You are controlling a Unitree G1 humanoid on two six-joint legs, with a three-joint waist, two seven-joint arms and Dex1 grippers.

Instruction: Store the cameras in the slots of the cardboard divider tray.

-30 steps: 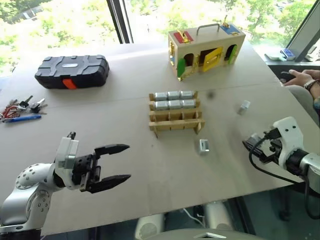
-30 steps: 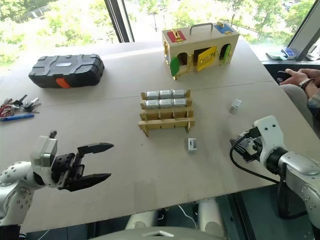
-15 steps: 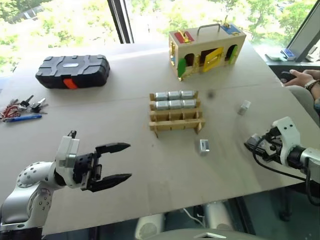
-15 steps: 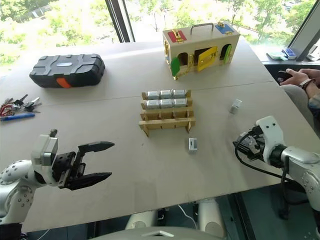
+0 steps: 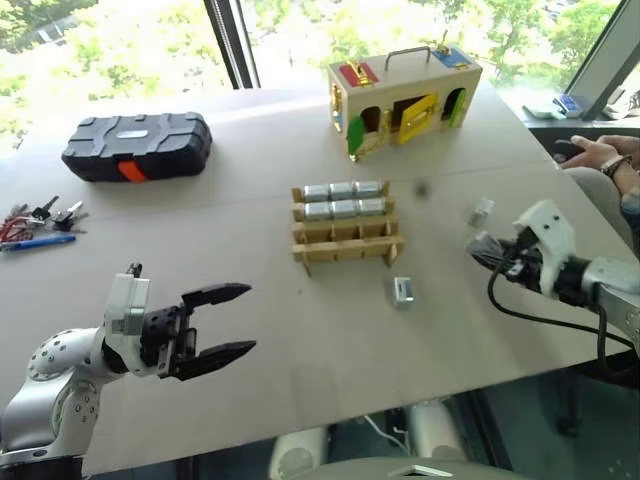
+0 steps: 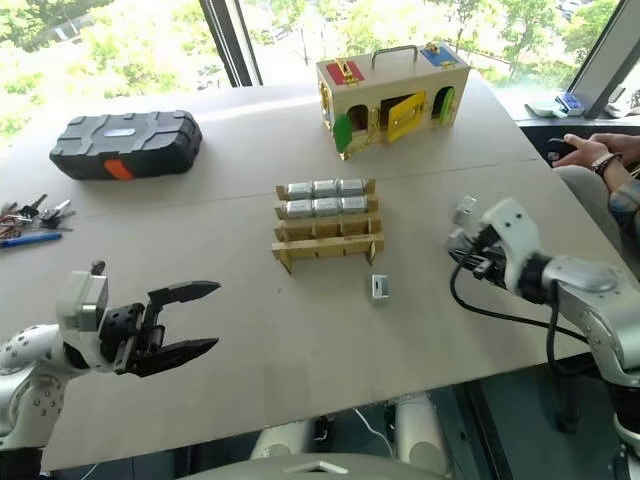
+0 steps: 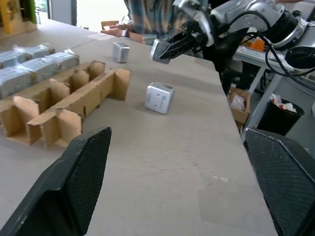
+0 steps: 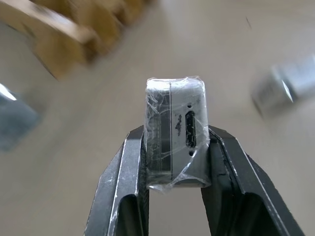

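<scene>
My right gripper [image 8: 174, 147] is clamped on a camera [image 8: 175, 130] wrapped in clear film, held above the table [image 5: 300, 330] to the right of the cardboard divider tray [image 5: 347, 237]. My left gripper [image 5: 230, 321] hangs over the near left of the table, jaws wide and empty. The tray's two far rows each hold three cameras [image 5: 343, 190] — the near row stands bare. One loose camera [image 5: 403, 291] lies just in front of the tray, another [image 5: 481, 211] farther right.

six cameras [image 5: 343, 199] fill cardboard divider tray [image 5: 345, 244]'s far two rows.
</scene>
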